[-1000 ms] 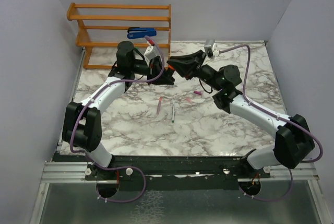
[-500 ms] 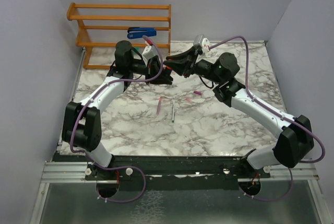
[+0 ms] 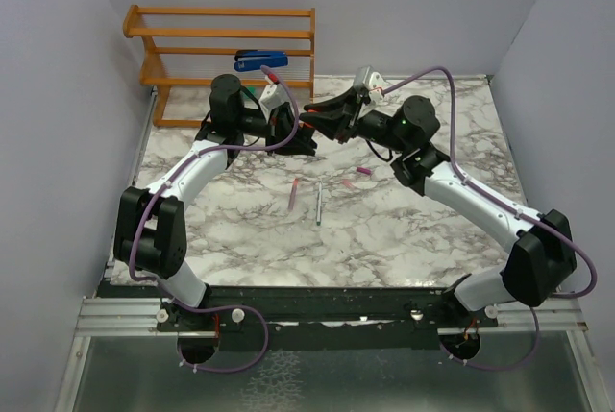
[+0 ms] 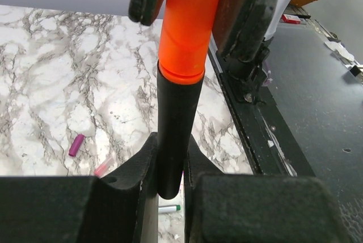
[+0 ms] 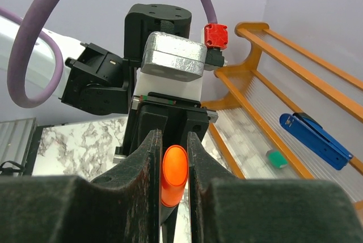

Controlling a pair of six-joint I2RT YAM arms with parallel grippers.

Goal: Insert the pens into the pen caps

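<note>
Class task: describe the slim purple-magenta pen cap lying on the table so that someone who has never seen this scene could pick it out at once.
Start at the marble table and find the right arm's elbow. Just left of it lies the purple-magenta pen cap, close to a pale pink cap on the marble. It is far shorter than the pink pen and the grey pen lying nearer the middle.

The orange cap (image 4: 187,25) looks like smooth, slightly glossy plastic, and the black marker body (image 4: 173,135) is matt plastic. The table (image 3: 384,230) has a marble pattern with a smooth finish. The rack (image 3: 219,47) at the far left looks like varnished wood.
</note>
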